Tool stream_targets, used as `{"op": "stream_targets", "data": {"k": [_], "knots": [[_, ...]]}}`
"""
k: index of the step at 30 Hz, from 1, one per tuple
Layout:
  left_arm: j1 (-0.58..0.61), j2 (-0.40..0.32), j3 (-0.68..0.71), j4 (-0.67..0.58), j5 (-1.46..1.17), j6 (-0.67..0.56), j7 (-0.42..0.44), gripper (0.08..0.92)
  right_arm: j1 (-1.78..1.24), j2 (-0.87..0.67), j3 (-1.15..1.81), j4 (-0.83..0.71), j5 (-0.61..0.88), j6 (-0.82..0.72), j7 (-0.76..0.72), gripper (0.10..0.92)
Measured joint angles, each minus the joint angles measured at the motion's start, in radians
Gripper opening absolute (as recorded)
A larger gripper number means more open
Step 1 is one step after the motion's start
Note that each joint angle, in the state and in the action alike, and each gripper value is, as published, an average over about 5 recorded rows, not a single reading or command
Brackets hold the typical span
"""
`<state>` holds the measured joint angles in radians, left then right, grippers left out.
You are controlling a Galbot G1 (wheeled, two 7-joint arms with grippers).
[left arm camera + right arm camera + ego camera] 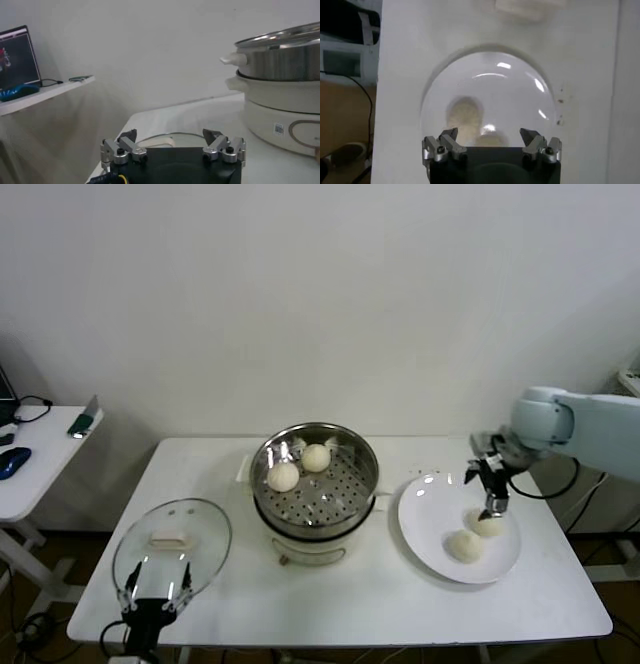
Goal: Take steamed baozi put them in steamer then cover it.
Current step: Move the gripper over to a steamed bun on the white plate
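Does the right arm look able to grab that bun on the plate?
Probably yes. The right gripper hangs open just over the farther bun on the white plate, and nothing sits between them.

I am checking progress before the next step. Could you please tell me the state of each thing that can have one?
steamer: uncovered, two baozi on its tray.
cover: off, lying flat on the table left of the steamer.
baozi in steamer: two, loaded.
baozi on plate: two, waiting.
plate: holding two baozi.
right gripper: open, above a plate baozi.
left gripper: open, at the cover's near edge.
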<state>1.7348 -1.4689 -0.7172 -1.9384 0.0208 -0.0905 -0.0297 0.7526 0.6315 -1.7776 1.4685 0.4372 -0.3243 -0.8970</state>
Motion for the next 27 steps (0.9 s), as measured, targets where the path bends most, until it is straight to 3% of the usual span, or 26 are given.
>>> {"op": "stream_targets", "data": {"k": [27], "knots": [[0.013,-0.007,-0.008,-0.004,0.005,-0.001,-0.001,0.823,-0.376,0.014,0.272,-0.122,-0.127,-0.026,0.035,0.823]]}}
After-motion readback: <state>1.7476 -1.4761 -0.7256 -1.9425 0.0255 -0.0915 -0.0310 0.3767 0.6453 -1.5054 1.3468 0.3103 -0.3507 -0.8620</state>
